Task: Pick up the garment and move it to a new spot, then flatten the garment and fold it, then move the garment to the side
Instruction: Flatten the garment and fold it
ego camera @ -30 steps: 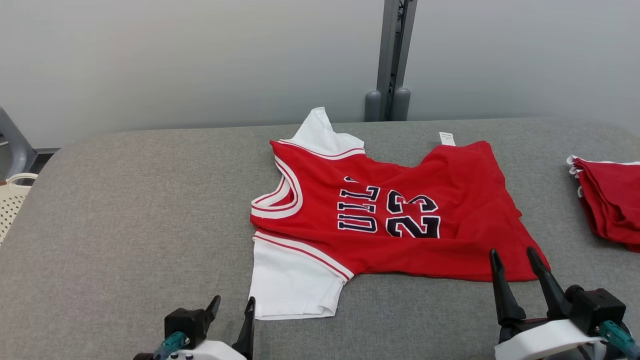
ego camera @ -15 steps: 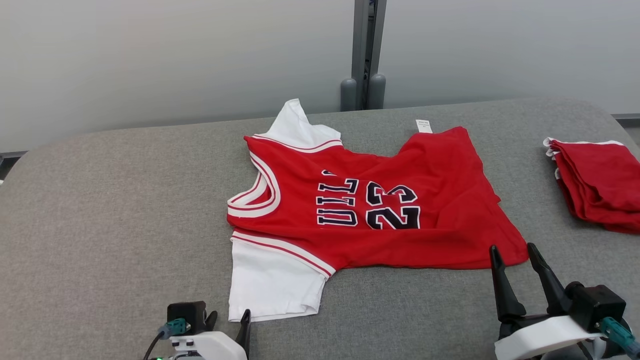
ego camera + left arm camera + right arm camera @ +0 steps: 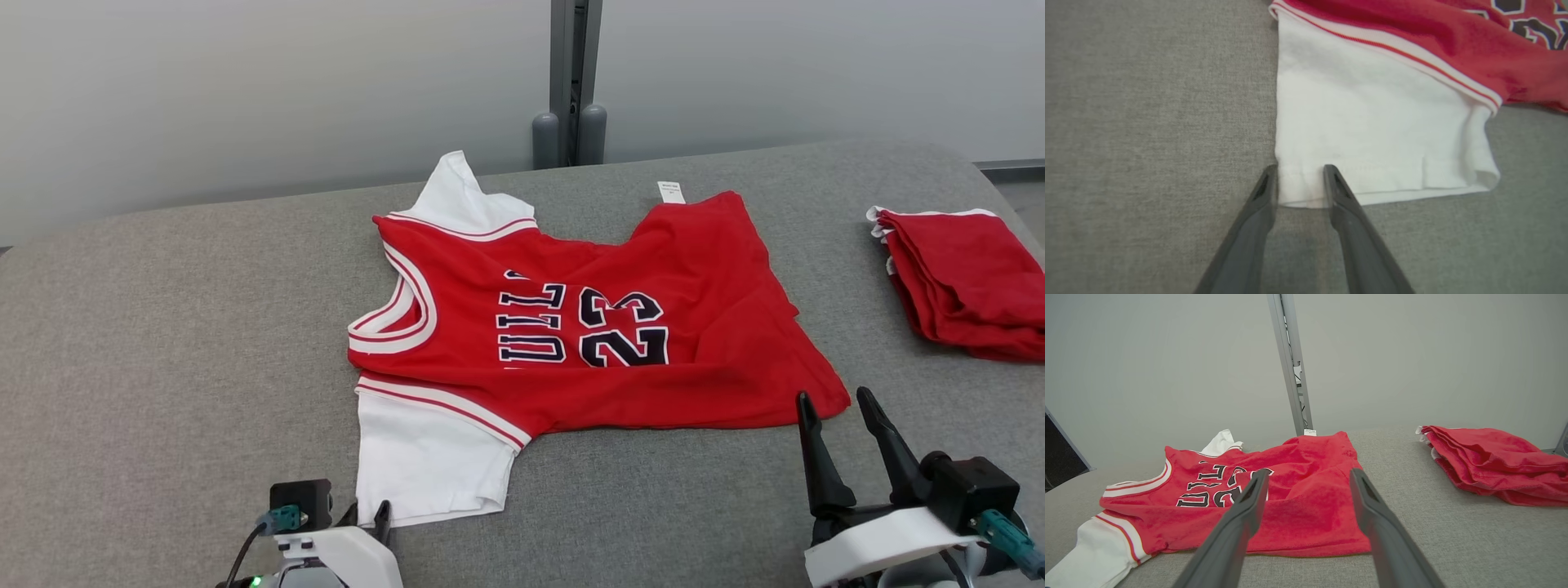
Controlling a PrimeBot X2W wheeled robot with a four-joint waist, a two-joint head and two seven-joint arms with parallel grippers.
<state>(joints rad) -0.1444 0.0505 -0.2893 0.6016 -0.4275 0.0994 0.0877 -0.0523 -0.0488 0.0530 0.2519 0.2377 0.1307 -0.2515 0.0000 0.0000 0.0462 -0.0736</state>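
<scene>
The garment [image 3: 620, 327] is a red jersey with white sleeves and dark lettering, spread on the grey padded table [image 3: 163, 327]. Its near white sleeve [image 3: 1372, 134] points toward me. My left gripper [image 3: 367, 514] sits low at that sleeve's near left corner. In the left wrist view, the left gripper [image 3: 1300, 169] has a finger on each side of the hem corner, with a gap still between them and the cloth lying flat. My right gripper [image 3: 834, 398] is open just short of the garment's near right hem corner [image 3: 1298, 506], and the right gripper [image 3: 1309, 473] holds nothing.
A pile of folded red cloth [image 3: 963, 286] lies at the table's right edge, also seen as the red pile [image 3: 1494, 465] in the right wrist view. A grey post [image 3: 569, 82] stands behind the table against a pale wall. Bare table stretches to the left.
The head camera has turned, shifting the whole picture left and up. My left gripper's fingers have drawn closer together at the sleeve corner. The right gripper stays open as before.
</scene>
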